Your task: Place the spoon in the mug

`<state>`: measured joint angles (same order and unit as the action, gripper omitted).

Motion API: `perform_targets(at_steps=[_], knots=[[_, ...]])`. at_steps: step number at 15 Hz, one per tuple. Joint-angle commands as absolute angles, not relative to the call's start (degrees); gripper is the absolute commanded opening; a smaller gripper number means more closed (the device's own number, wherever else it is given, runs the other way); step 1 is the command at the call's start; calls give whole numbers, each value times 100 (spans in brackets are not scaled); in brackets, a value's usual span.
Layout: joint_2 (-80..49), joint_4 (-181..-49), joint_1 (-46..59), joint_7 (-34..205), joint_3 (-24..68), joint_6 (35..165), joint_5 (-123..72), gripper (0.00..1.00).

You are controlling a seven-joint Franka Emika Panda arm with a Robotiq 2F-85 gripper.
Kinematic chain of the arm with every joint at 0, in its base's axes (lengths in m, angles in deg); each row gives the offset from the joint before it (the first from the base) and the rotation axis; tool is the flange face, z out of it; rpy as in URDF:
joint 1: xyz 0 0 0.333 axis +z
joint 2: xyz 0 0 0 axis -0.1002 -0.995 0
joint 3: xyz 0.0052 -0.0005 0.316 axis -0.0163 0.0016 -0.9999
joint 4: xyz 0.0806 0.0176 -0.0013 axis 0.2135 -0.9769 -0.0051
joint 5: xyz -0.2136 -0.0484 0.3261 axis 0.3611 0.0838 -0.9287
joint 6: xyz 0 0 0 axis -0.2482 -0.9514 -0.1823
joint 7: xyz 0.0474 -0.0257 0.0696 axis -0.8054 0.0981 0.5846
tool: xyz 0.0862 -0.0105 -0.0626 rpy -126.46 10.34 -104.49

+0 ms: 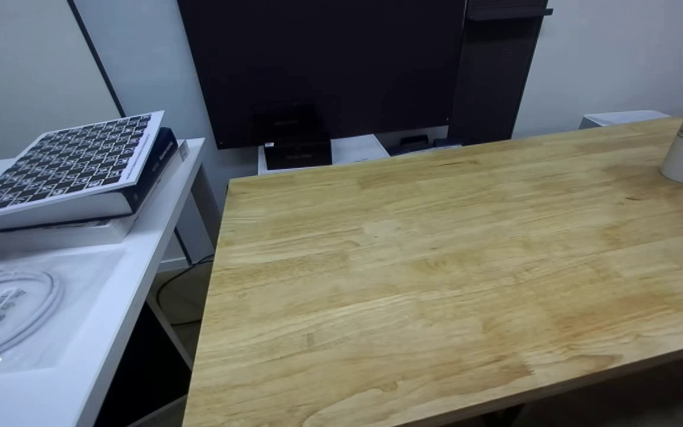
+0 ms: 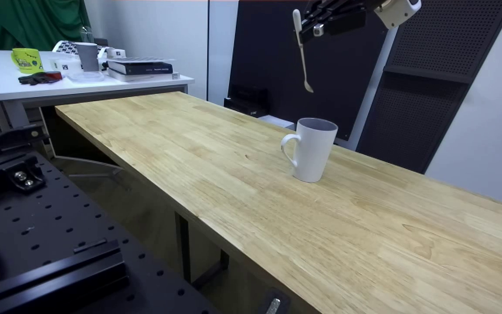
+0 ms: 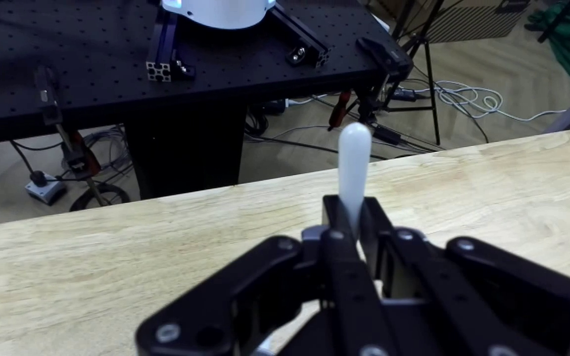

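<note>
Right of centre in the wrist view, the near-closed claw (image 3: 352, 213) pinches the spoon (image 3: 354, 170) by the handle — good hold; likely light, stiff, slick.

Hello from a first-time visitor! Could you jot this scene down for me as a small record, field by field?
Held item: spoon, bowl end down, slightly tilted
Held by: robot gripper, closed on it
Destination: white mug, upright on the wooden table
Contact: none; spoon is above the mug
Status: spoon not yet in the mug
</note>
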<state>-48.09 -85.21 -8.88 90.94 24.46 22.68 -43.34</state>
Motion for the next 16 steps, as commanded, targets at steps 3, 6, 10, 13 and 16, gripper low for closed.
perform_targets(at_steps=[3,6,10,13,16], knots=[[-4992,-8499,-1077,9028,2474,2170,-4313,3],[-5041,-8622,-1107,9064,2487,2232,-4326,3],[-5117,-8792,-1105,9070,2506,2375,-4308,3],[-5182,-8891,-1119,9076,2523,2483,-4297,3],[-5256,-8969,-1134,9079,2543,2550,-4279,3]])
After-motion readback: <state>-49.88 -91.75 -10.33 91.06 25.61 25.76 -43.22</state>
